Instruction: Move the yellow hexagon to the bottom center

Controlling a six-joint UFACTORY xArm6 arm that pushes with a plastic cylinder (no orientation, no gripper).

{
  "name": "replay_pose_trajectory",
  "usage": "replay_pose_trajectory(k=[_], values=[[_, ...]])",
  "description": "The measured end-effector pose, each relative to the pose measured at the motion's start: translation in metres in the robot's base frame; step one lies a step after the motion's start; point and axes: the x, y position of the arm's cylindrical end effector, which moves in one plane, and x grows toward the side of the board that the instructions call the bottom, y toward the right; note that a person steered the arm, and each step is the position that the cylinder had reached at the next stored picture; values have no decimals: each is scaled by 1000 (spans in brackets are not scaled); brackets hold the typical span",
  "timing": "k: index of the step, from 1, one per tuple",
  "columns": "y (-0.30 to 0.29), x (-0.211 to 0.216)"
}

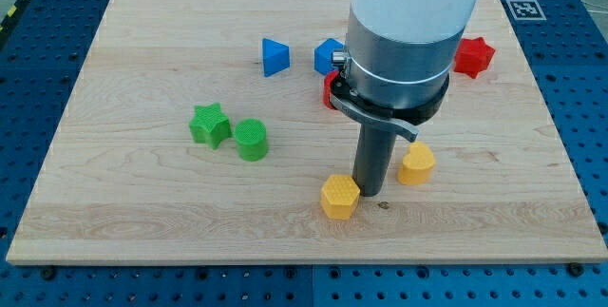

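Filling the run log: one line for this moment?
my tip: between yellows, touching yellow hexagon | other yellow block: to view's right | hexagon: bottom center

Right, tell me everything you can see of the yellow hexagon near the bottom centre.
The yellow hexagon is a small, matte, plastic-looking block with a flat six-sided top and short upright walls. It lies flat on the wooden board, near the view's bottom centre. My tip stands right against its right side, seemingly touching. A second yellow block sits apart, beyond my tip to the upper right.
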Motion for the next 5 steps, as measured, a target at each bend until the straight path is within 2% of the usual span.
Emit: replay_pose_trajectory(k=[1, 3, 5], values=[[0, 0], [6, 33], [11, 33]])
